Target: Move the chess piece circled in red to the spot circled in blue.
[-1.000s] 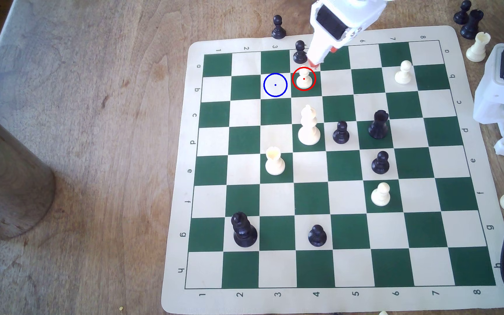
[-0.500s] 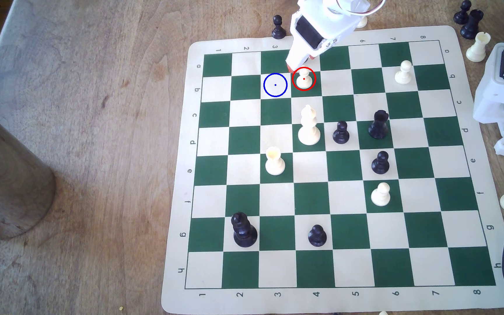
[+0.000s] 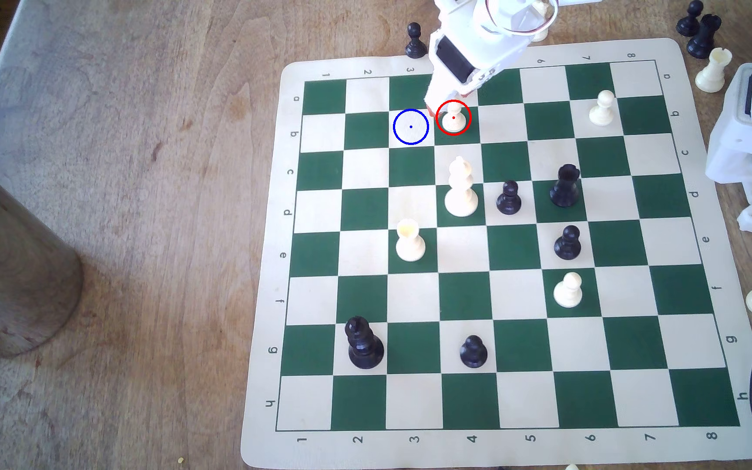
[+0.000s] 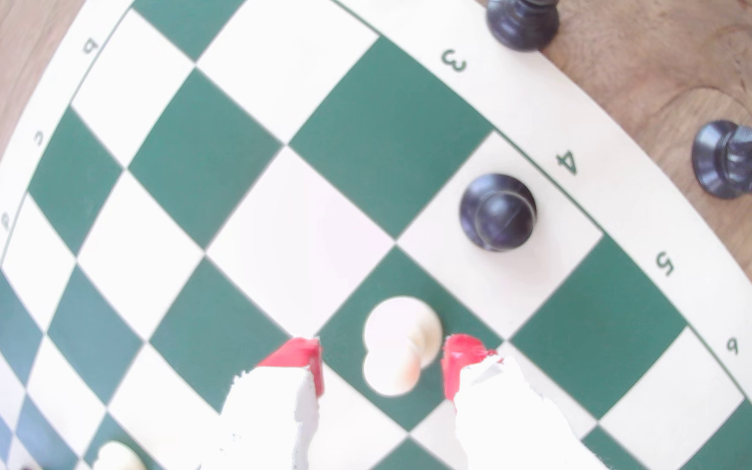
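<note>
Pincer (image 4: 382,361) spread, seemingly untouching, around cream pawn (image 4: 399,343)

Only readable stuff I can find is on the chess mat (image 3: 491,447): digits 1 to 8 printed along its near border in the exterior view, and some of them again along the far border, partly hidden by the arm. Letters a to h run down both side borders, turned sideways. From the wrist view I can read 3, 4 and 5 on the mat's border (image 4: 514,90).
</note>
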Controlling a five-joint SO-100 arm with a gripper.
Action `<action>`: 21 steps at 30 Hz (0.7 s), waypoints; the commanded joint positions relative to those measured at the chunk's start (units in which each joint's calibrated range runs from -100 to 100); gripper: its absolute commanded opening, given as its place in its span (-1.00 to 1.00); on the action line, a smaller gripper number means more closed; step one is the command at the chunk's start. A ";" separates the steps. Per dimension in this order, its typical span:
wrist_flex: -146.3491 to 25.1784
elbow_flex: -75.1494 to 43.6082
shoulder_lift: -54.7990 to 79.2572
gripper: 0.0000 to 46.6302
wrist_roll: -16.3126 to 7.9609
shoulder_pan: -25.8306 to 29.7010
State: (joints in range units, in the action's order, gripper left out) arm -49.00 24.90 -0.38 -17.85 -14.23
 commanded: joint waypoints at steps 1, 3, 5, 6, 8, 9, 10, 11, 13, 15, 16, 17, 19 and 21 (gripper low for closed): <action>1.17 -3.14 -0.39 -0.38 0.05 -0.35; 1.50 -3.14 0.12 -0.38 0.05 -0.51; 1.75 -3.14 0.38 -0.38 -0.05 -0.59; 1.83 -3.14 0.38 -0.38 -0.10 -0.51; 1.91 -3.14 0.46 -0.39 -0.15 -0.28; 1.91 -3.14 0.46 -0.39 -0.15 -0.20; 1.91 -3.14 0.46 -0.39 -0.15 -0.12; 1.91 -3.14 0.63 -0.40 -0.15 -0.04; 1.91 -3.14 0.72 -0.45 -0.15 0.11; 1.91 -2.96 0.72 -0.49 -0.15 0.35; 1.91 -2.96 0.72 -0.50 -0.15 0.43; 1.91 -2.96 0.72 -0.51 -0.15 0.51; 1.91 -2.96 0.72 -0.51 -0.15 0.51; 1.99 -2.96 0.80 -0.50 -0.15 0.58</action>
State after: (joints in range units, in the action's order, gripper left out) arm -47.81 24.90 1.47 -17.85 -14.23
